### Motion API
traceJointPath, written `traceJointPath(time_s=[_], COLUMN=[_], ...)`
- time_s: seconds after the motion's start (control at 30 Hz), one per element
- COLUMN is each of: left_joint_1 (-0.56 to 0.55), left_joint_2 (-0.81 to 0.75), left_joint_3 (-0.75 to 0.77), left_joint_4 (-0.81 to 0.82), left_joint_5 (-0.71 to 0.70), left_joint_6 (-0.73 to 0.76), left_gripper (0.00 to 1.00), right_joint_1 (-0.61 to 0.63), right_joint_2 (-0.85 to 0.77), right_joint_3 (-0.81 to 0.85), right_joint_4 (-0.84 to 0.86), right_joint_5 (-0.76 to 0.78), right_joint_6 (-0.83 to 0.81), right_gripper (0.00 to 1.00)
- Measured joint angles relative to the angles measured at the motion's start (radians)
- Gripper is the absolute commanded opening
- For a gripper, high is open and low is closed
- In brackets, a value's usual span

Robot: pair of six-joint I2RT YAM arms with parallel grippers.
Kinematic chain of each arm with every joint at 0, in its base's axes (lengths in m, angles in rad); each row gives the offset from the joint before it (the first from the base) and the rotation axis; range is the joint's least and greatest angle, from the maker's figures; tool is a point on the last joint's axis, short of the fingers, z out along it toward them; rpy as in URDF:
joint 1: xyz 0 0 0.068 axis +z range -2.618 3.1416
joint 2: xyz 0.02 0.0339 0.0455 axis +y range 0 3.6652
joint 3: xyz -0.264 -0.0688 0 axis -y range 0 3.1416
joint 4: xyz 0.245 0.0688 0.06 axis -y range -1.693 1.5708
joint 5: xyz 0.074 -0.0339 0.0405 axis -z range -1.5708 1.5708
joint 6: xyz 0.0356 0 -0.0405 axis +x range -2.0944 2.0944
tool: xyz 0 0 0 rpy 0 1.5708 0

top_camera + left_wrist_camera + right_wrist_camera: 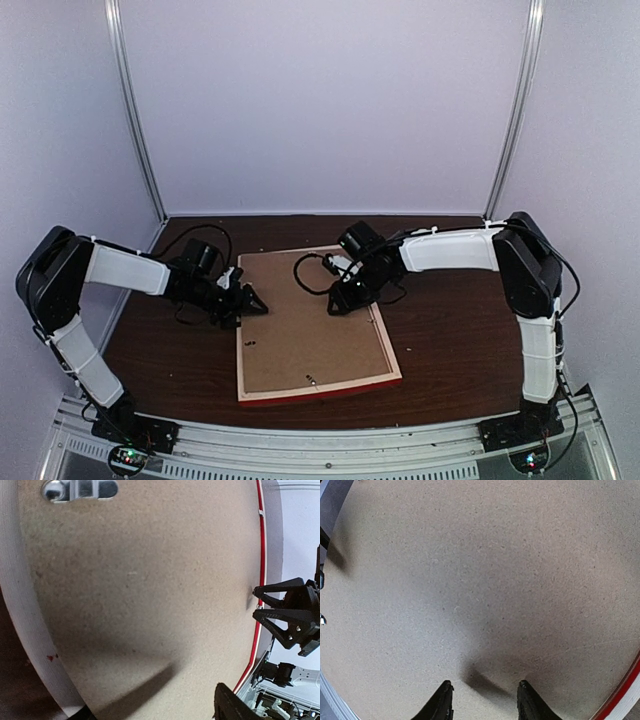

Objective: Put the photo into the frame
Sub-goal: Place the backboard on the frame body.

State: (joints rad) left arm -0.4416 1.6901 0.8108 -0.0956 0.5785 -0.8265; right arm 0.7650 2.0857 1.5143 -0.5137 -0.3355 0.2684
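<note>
The brown board (305, 320) covers the inside of the frame (320, 390), so what lies under it is hidden. The metal clip (80, 489) is blurred and cut by the top edge. Of the right gripper (482, 697) only two fingertips show.

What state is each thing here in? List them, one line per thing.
Thin rectangular wooden frame with red front: lying face down on the dark brown table, pale back up.
Plain brown backing board: flat inside the frame, covering its opening.
Landscape photo: not visible.
Left end effector: open, empty, at the frame's left edge.
Right end effector: open, empty, over the board.
</note>
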Motion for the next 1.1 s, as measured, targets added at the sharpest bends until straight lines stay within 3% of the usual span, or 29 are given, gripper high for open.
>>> traceJointPath(time_s=[1.1], left_joint_1=[-0.024], left_joint_2=[-0.014], left_joint_3=[0.082], left_joint_4=[-0.221], left_joint_5=[-0.136], left_joint_6=[0.116], left_gripper=[0.76], right_joint_1=[-0.021], right_joint_2=[0.000], right_joint_3=[0.017], right_joint_4=[-0.065], right_joint_5=[0.002], right_joint_6=[-0.034], right_gripper=[0.45])
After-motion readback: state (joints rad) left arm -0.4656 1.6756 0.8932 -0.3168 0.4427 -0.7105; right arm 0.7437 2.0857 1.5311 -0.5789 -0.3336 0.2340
